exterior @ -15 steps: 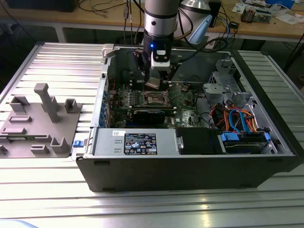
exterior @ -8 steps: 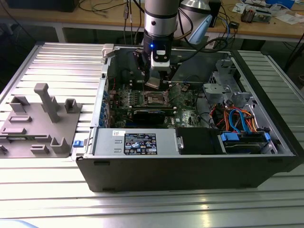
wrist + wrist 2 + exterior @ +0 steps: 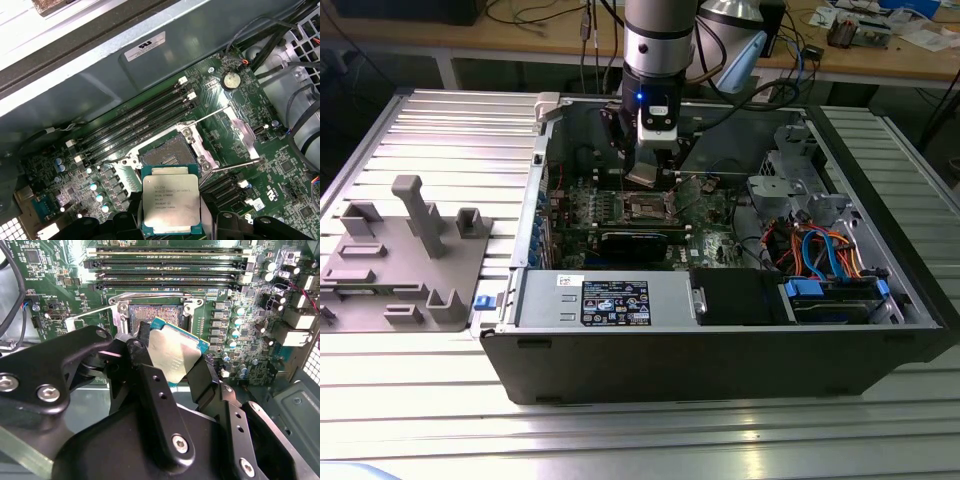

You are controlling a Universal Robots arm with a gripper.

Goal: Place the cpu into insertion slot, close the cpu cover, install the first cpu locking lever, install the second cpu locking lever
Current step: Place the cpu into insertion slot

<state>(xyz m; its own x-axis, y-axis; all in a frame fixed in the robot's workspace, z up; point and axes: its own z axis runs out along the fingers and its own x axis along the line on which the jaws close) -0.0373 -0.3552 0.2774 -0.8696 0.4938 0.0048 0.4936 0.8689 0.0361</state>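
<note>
Above the slot (image 3: 167, 152): chip (image 3: 171, 202) held in the gripper (image 3: 172, 222), not yet seated.
Gripper fingers (image 3: 200, 374) pinch the chip by two opposite edges, its metal top showing in the first wrist view. In the second wrist view it sits tilted, near the slot but apart from it. The slot lies bare, contacts exposed, on the green board (image 3: 270, 175) inside the open computer case (image 3: 720, 350). The cover (image 3: 243, 131) appears swung away to one side of the slot, with two thin levers (image 3: 212, 115) beside it seemingly unlatched.
</note>
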